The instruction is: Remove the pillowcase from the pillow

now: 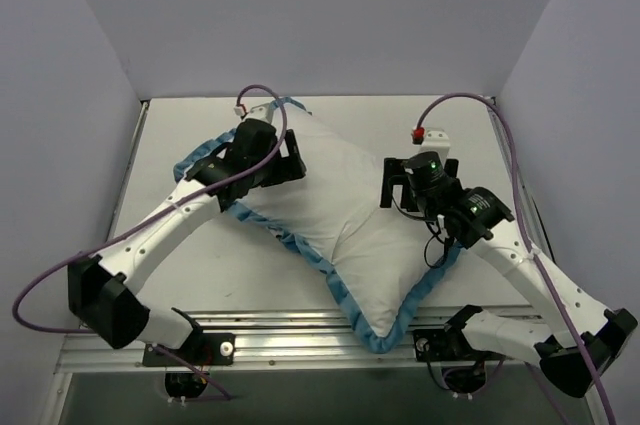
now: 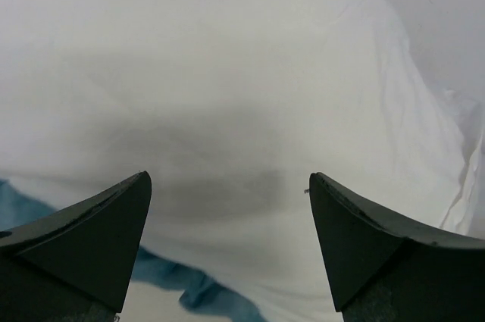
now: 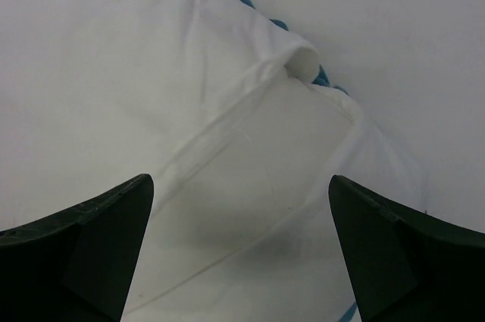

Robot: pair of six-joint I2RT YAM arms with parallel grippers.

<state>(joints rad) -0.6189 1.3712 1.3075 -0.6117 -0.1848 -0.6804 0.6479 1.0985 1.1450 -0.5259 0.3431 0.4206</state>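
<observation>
From above, the pillowcase (image 1: 350, 205) is lying diagonally on the table (image 1: 240, 265), white side up and ringed by its blue trim (image 1: 345, 290). It is bulging with the pillow, which is hidden inside. The left gripper (image 1: 293, 158) is sitting at its far-left part and the right gripper (image 1: 392, 185) over its right half.

In the left wrist view, the left gripper (image 2: 227, 178) is gaping wide over white cloth, gripping nothing.

In the right wrist view, the right gripper (image 3: 239, 182) is likewise spread and empty, above a hemmed flap (image 3: 258, 155) beside the trim.
</observation>
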